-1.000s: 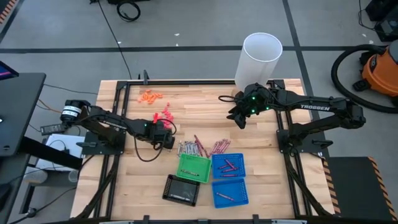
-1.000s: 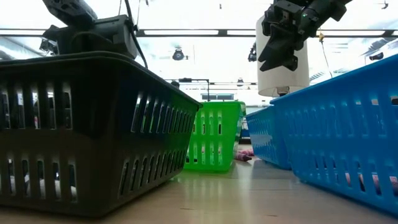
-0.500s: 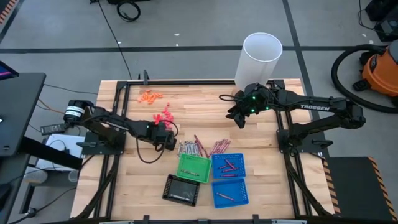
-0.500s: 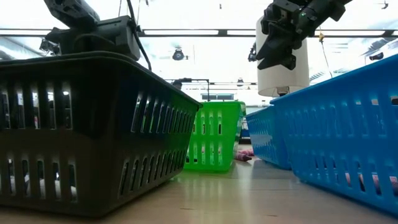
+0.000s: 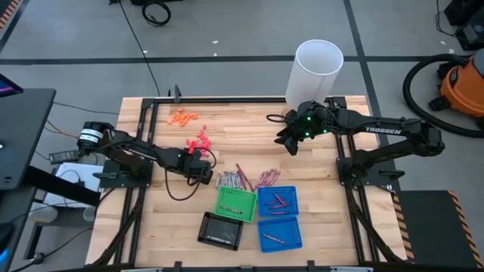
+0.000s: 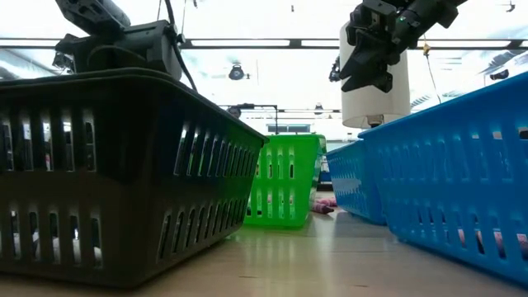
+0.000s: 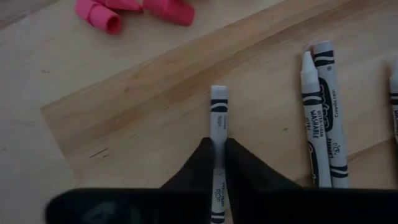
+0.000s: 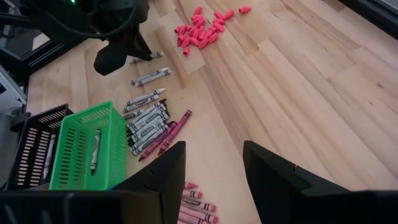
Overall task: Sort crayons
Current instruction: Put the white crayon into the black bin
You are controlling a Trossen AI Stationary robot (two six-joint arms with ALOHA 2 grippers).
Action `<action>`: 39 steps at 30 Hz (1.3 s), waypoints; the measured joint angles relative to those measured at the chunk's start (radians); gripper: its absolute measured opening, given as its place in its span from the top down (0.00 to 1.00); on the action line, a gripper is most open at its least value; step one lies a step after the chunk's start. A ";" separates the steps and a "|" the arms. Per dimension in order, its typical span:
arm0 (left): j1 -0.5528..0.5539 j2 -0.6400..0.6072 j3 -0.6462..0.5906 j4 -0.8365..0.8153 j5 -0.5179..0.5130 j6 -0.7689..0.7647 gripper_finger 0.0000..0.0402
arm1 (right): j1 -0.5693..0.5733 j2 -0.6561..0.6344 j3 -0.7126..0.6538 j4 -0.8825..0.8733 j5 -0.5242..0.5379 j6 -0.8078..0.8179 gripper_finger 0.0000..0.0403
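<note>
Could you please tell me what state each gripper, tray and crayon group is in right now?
Left gripper: shut on a grey crayon lying on the table.
Right gripper: open, empty, above the table.
Green tray: upright, one crayon inside.
Black tray: upright, a crayon inside.
Blue trays: upright, red crayons inside.
Loose crayons: lying flat on the table, unsorted.
White bucket: upright at the table's far edge.

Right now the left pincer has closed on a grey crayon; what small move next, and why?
Probably lift straight up a little. The left pincer is shut on one grey crayon lying flat on the table, with two more crayons close beside it; rising first should avoid dragging them.
</note>
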 joint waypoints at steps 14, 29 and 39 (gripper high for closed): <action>-0.001 -0.060 -0.008 0.012 0.003 0.038 0.96 | 0.000 0.000 0.000 0.038 0.006 0.104 0.58; -0.014 -0.135 -0.004 -0.023 -0.105 0.079 0.96 | 0.048 0.000 0.000 0.048 0.058 0.173 0.58; -0.036 -0.139 0.160 -0.030 -0.229 0.265 0.96 | -0.023 0.000 0.000 0.116 0.001 0.149 0.58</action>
